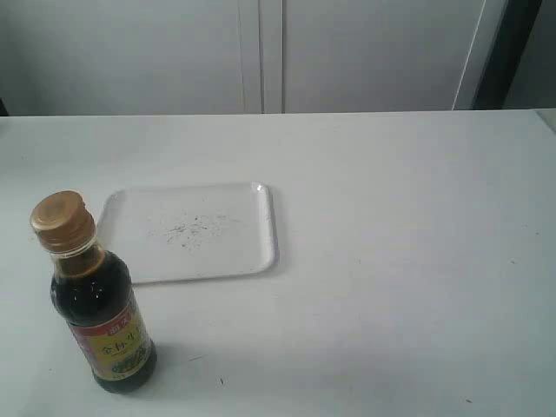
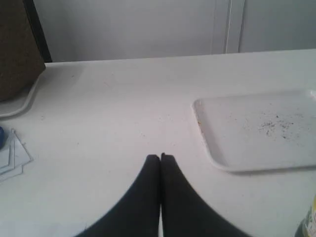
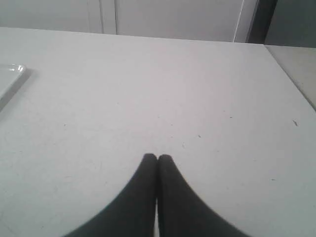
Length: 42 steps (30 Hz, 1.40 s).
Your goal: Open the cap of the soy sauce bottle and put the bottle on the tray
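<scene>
The soy sauce bottle (image 1: pixel 102 323) stands upright at the front left of the white table, dark liquid inside, red and yellow label facing forward. Its gold-brown ribbed cap (image 1: pixel 61 221) is closed on the neck. Just behind it to the right lies the white tray (image 1: pixel 252 234), bare apart from dark scuffs; it also shows in the left wrist view as the tray (image 2: pixel 232 148), and a corner of the tray (image 3: pixel 10 74) in the right wrist view. A sliver of the bottle (image 2: pixel 309 224) shows by the left gripper (image 2: pixel 160 157), which is shut and holds nothing. The right gripper (image 3: pixel 157 157) is shut over bare table. Neither arm appears in the exterior view.
A brown object on a white plate (image 2: pixel 22 101) and some papers (image 2: pixel 10 153) lie at the left side in the left wrist view. White cabinet doors (image 1: pixel 261 52) stand behind the table. The table's edge (image 3: pixel 291 79) runs near the right gripper's side.
</scene>
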Each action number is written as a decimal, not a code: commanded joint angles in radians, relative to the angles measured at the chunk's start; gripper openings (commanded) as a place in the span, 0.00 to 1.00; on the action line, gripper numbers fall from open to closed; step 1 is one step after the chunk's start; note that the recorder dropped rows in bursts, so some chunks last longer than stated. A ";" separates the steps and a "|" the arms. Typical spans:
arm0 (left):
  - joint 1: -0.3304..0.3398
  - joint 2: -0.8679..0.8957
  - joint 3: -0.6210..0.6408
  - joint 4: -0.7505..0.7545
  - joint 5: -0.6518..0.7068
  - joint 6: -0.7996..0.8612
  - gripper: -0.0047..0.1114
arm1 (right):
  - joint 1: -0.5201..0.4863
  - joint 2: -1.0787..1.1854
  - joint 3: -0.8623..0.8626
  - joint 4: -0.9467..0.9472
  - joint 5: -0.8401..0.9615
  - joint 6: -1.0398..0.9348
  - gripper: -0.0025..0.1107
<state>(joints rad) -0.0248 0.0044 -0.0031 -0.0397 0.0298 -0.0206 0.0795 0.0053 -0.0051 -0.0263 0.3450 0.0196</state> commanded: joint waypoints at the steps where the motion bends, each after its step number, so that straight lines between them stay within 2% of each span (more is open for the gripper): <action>1: 0.002 -0.004 0.003 -0.004 -0.081 -0.003 0.04 | 0.002 -0.005 0.005 -0.005 -0.002 0.004 0.02; 13: 0.002 -0.004 0.003 -0.004 -0.403 -0.063 0.04 | 0.002 -0.005 0.005 -0.005 -0.002 0.004 0.02; 21: 0.002 0.014 -0.062 0.040 -0.405 -0.114 0.04 | 0.002 -0.005 0.005 -0.005 -0.002 0.004 0.02; 23: 0.002 0.049 -0.087 0.102 -0.405 -0.169 0.04 | 0.002 -0.005 0.005 -0.005 -0.002 0.004 0.02; 27: 0.002 0.149 -0.145 0.329 -0.437 -0.377 0.04 | 0.002 -0.005 0.005 -0.005 -0.002 0.004 0.02; 37: 0.002 0.446 -0.329 0.934 -0.631 -0.899 0.04 | 0.002 -0.005 0.005 -0.005 -0.002 0.004 0.02; 42: 0.002 0.563 -0.402 1.111 -0.756 -1.047 0.04 | 0.002 -0.005 0.005 -0.005 -0.002 0.004 0.02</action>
<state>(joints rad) -0.0248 0.5181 -0.3694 0.9556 -0.6365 -0.9756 0.0795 0.0053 -0.0051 -0.0263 0.3450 0.0215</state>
